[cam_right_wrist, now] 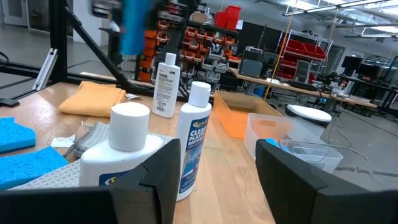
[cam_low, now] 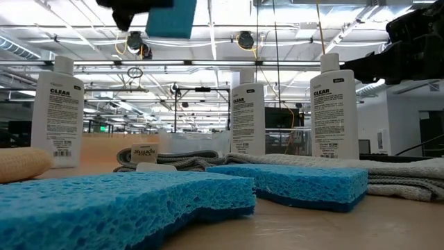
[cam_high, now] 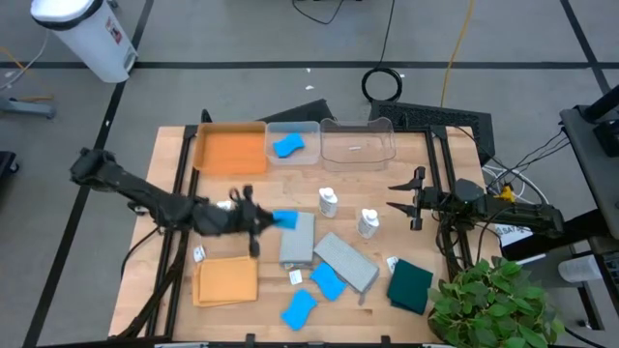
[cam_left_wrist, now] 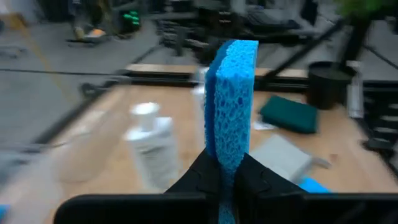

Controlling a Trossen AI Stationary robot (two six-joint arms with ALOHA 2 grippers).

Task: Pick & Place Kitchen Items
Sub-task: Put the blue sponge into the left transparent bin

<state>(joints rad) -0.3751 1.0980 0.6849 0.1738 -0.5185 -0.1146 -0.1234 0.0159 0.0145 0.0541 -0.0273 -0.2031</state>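
Note:
My left gripper (cam_high: 259, 220) is shut on a blue sponge (cam_high: 285, 219), held above the table's middle; the low view shows that sponge (cam_low: 170, 17) high up. Two more blue sponges (cam_high: 327, 282) (cam_high: 299, 307) lie near the front edge, and another blue sponge (cam_high: 287, 146) lies in a clear bin. Two white bottles (cam_high: 328, 201) (cam_high: 368, 223) stand upright at the centre. Grey cloths (cam_high: 298, 240) (cam_high: 346, 261), an orange cloth (cam_high: 225, 280) and a dark green cloth (cam_high: 410, 286) lie flat. My right gripper (cam_high: 401, 198) waits open at the right. My left gripper pinches one end of the sponge (cam_left_wrist: 227, 163) between its two fingers, one on each broad face. The fingers come roughly level from the table's left. The sponge sticks out forward past the fingertips, edge-on in the wrist view, lifted clear of the table.
An orange tray (cam_high: 230, 147) and two clear bins (cam_high: 292, 130) (cam_high: 358, 143) line the far edge. A potted plant (cam_high: 493, 304) overhangs the front right corner. Small white tags (cam_high: 199, 254) lie among the items.

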